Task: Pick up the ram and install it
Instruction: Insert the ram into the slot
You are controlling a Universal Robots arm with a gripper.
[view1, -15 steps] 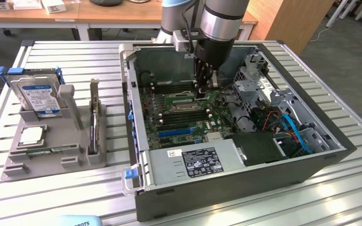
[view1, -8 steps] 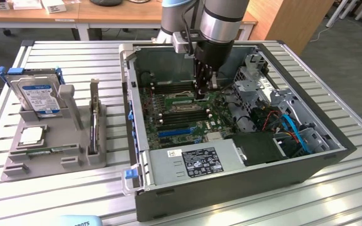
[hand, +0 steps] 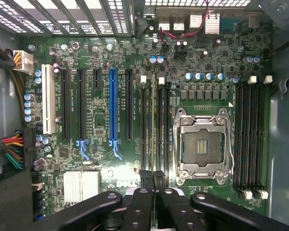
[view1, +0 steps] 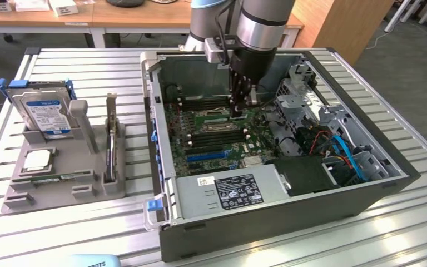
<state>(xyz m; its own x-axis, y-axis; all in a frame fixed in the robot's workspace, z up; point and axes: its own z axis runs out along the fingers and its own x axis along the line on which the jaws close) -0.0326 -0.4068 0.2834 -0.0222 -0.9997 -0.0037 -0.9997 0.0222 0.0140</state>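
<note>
Inside the computer case (view1: 273, 219), at 3 o'clock from the parts tray (view1: 20, 203) on the bench (view1: 87, 72), the end effector (view1: 242, 105) (hand: 151, 180) is narrow. It pinches the ram (hand: 153, 125) edge-on along the memory slots beside the processor socket (hand: 201, 144).

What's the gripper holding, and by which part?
Apparently the ram, edge-on over the memory slots: the gripper is shut on its two flat faces at the upper edge. Where along its length cannot be told.
</note>
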